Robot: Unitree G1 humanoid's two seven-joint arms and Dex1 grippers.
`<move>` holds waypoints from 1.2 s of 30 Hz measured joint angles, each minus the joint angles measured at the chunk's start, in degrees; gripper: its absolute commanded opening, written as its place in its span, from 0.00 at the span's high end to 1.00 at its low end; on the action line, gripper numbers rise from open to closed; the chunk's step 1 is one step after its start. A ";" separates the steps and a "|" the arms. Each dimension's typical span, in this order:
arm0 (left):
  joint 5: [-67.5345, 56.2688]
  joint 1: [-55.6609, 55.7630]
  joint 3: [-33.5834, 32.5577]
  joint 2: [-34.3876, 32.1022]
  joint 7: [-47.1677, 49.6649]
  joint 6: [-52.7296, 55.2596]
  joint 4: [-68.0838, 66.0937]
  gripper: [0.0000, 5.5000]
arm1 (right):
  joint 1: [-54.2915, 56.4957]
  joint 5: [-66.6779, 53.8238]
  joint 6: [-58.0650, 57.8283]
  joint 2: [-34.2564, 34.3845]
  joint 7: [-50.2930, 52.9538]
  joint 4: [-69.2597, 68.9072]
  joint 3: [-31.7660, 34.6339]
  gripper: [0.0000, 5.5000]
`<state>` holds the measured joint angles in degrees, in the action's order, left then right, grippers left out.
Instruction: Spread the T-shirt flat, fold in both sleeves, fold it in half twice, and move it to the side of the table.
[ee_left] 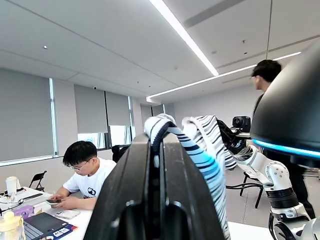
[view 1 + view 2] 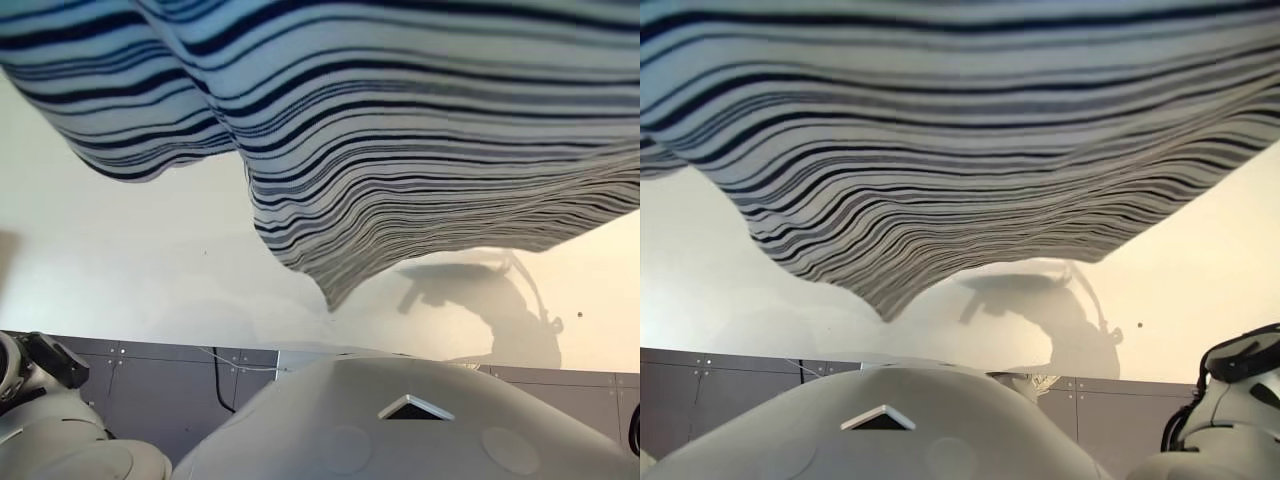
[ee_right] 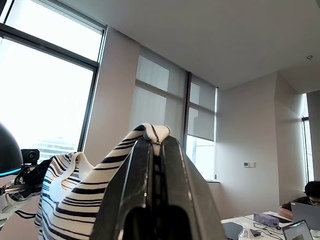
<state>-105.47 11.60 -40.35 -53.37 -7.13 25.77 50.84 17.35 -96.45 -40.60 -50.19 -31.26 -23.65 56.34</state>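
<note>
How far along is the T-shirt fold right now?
Done: only the pickup. The left gripper and right gripper are each shut on a pinch of the T-shirt. In hand: the shirt hangs lifted over the table, draped and uneven, nothing laid flat. Left: spreading it, both sleeve folds, both half folds, and moving it aside.

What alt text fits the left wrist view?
The left gripper, fingers shut, pinches a bunched edge of the striped T-shirt and holds it up, with the office ceiling and its strip lights behind. The cloth stretches away toward the right arm farther off.
</note>
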 measured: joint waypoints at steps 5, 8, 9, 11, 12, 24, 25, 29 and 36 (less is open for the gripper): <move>0.15 -1.89 -1.32 -0.97 -1.24 -0.94 -0.47 0.98 | -2.93 -0.30 1.67 0.18 -0.56 -1.86 -1.28 0.98; 10.25 -7.37 2.59 0.46 -6.05 1.36 -3.40 0.98 | -10.18 10.36 1.57 3.99 -4.43 -4.09 -11.09 0.98; 13.60 -9.13 4.93 1.67 -7.41 1.87 -4.51 0.98 | -12.25 13.75 1.73 5.86 -5.11 -3.61 -14.44 0.98; 23.19 -10.34 12.02 3.55 -11.15 2.27 -8.55 0.98 | -13.00 21.28 4.00 8.99 -5.48 -0.04 -20.45 0.98; 27.31 -9.84 14.92 3.88 -12.78 1.90 -10.73 0.98 | -12.36 23.95 5.19 9.92 -5.29 2.01 -22.41 0.98; 83.66 13.29 51.91 23.64 -21.83 -16.56 -82.11 0.85 | 10.03 81.08 24.92 27.63 10.69 53.31 -64.49 0.85; 86.50 15.38 52.36 25.90 -21.43 -19.05 -88.63 0.81 | 11.81 84.29 27.36 29.30 13.26 58.08 -65.57 0.81; 95.17 22.15 52.70 29.71 -19.06 -29.69 -104.12 0.70 | 19.02 90.41 35.43 33.34 18.24 68.40 -65.30 0.68; 103.82 13.23 46.83 24.54 -1.62 -36.96 -90.20 0.65 | 12.77 87.69 37.77 28.05 11.66 54.44 -60.43 0.57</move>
<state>-1.64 24.83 6.48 -28.83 -8.75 -11.19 -39.36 30.12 -8.77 -2.82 -22.14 -19.60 30.79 -4.09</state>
